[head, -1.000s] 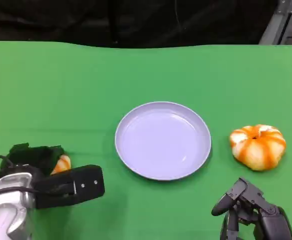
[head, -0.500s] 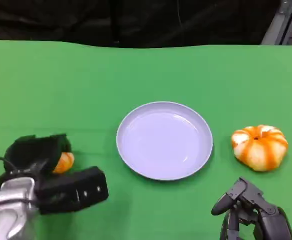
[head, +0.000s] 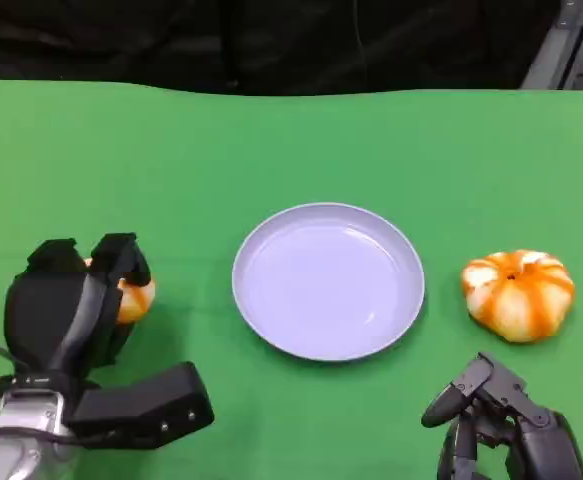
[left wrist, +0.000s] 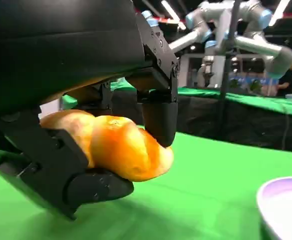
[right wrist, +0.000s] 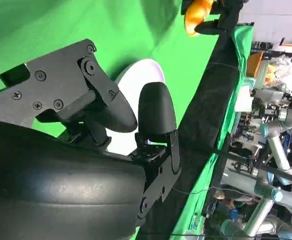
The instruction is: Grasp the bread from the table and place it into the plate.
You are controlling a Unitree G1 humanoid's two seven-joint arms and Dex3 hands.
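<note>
Already the grasp looks made: a small golden-brown glazed bread roll (left wrist: 116, 145) is held by the left hand (head: 66, 305), with black fingers (left wrist: 158, 117) curled over its top and another black part pressed beneath it. In the left wrist view a strip of green shows under the roll, so it is judged to be lifted off the green cloth-covered counter (head: 291, 150), though only slightly. In the head view the roll is seen peeking out orange beside the fingers, to the left of the round pale lavender plate (head: 328, 280) and apart from its rim. The carry across and the release into the plate are judged to remain; nothing lies in the plate.

The left forearm is raised from the lower left of the head view, with the hand tipped forward over the roll.

The right hand (head: 506, 430) is kept low at the near edge of the counter, its fingers bent inward with nothing between them. A second, larger orange-and-white striped round bun (head: 517, 293) is left on the counter just beyond that hand, to the right of the plate and untouched.
</note>
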